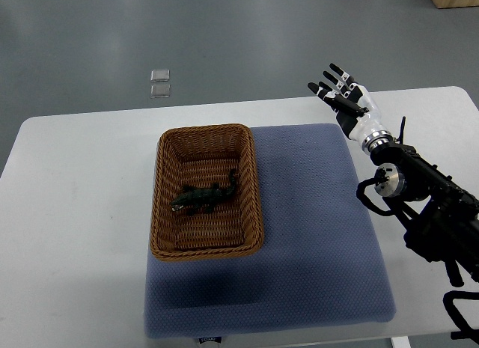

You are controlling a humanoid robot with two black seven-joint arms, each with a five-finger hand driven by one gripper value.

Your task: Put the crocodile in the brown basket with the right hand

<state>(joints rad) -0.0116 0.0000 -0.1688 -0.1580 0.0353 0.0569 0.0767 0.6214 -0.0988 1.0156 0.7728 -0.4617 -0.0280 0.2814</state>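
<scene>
White table point(75, 213) is carrying a brown basket point(206, 129), crocodile point(203, 197) is lying inside; right hand point(348, 102) is hovering released at two o'clock

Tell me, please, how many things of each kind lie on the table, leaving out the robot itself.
Brown basket: 1
Toy crocodile: 1
Blue mat: 1
Total: 3

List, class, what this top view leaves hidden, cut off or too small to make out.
- Left arm: outside the top view.
- Right arm: cut off by the right edge.
- Label on the blue mat: too small, clipped by the bottom edge.
- Two clear items on the floor: too small to identify.
</scene>
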